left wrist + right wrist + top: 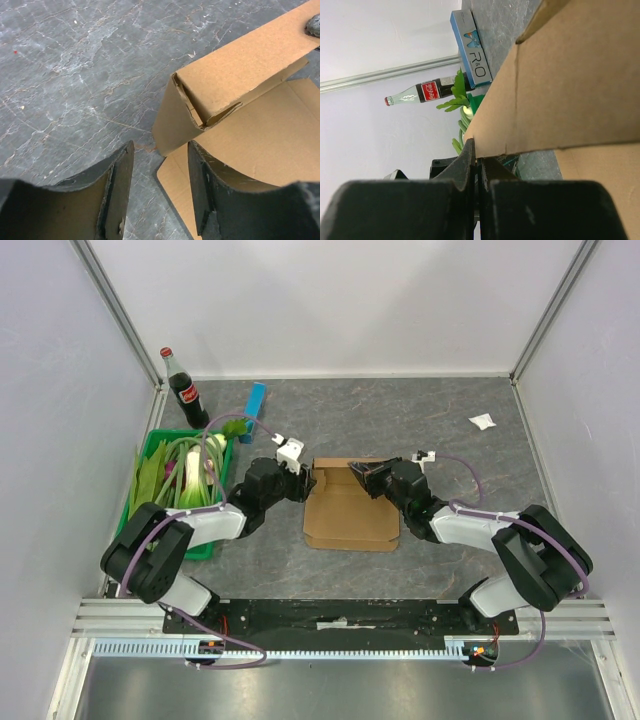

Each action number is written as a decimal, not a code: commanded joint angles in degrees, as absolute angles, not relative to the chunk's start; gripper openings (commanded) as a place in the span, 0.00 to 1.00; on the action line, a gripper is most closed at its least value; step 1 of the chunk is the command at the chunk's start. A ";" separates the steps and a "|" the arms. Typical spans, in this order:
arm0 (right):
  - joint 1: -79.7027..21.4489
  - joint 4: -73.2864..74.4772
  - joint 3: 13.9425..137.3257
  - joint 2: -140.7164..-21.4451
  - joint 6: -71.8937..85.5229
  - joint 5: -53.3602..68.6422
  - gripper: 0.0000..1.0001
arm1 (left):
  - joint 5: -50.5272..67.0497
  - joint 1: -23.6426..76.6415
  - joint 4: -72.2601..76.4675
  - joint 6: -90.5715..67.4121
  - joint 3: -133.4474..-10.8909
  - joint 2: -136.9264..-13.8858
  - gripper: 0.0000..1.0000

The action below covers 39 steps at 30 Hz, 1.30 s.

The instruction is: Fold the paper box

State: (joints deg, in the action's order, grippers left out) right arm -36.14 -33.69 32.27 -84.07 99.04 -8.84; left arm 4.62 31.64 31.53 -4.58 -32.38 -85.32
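Observation:
The paper box (348, 512) is a brown cardboard blank lying flat mid-table, with its far flap raised. My left gripper (309, 480) is at the box's far left corner. In the left wrist view it (160, 167) is open, its fingers (119, 190) astride the blank's left edge, just below the folded-up corner (175, 120) and apart from it. My right gripper (366, 476) is at the raised far flap. In the right wrist view it (479, 159) is shut on the lower edge of that flap (570, 85).
A green basket (140, 530) of leafy greens stands at the left. A cola bottle (183, 390) and a slim blue bar (255, 400) are at the back left. A small white scrap (482, 421) lies at the back right. White walls enclose the table.

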 commanded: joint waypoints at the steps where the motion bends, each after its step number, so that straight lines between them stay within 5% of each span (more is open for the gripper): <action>1: -36.56 -31.20 33.22 -85.17 98.00 -6.86 0.00 | 5.98 31.99 38.49 -1.41 -34.80 -87.71 0.52; 8: -36.65 -30.76 33.57 -84.82 98.70 -6.94 0.00 | -5.85 34.01 40.25 -3.78 -35.86 -87.63 0.36; 13: -36.83 -30.85 33.84 -85.17 99.32 -6.77 0.00 | -17.21 38.58 41.13 -3.78 -37.17 -89.82 0.34; 31: -33.85 -24.44 37.00 -87.18 103.71 -3.43 0.00 | -16.00 39.47 45.35 -4.21 -29.45 -82.71 0.66; 39: -30.06 -12.75 43.85 -89.56 105.63 1.93 0.00 | -8.89 33.93 47.02 -8.62 -26.37 -82.35 0.65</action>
